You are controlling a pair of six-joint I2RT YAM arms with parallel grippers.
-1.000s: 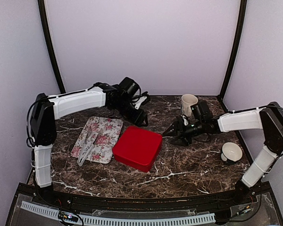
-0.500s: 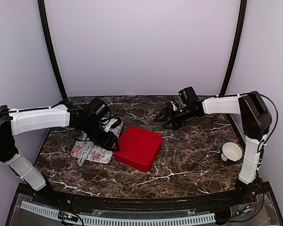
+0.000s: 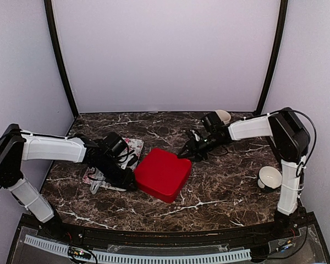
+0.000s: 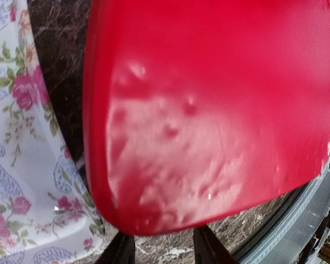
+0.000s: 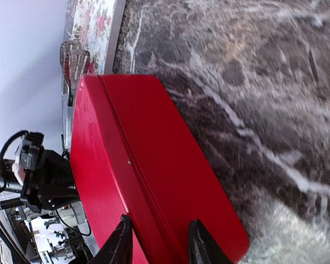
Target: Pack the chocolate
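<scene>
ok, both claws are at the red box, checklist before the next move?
1. Lid of the red box open: not ok, it is shut.
2. Left claw at the box's left edge: ok; part open, grip: cannot tell.
3. Right claw straddling the far right corner: ok; firm grip: cannot tell.
4. Chocolate located: cannot tell, none visible in any view.
5. Tongs resting on the floral tray: ok.

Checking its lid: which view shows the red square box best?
Top external: the whole red square box shows, closed. Left wrist: blurred close-up of its top. Right wrist: one side with the lid seam.
</scene>
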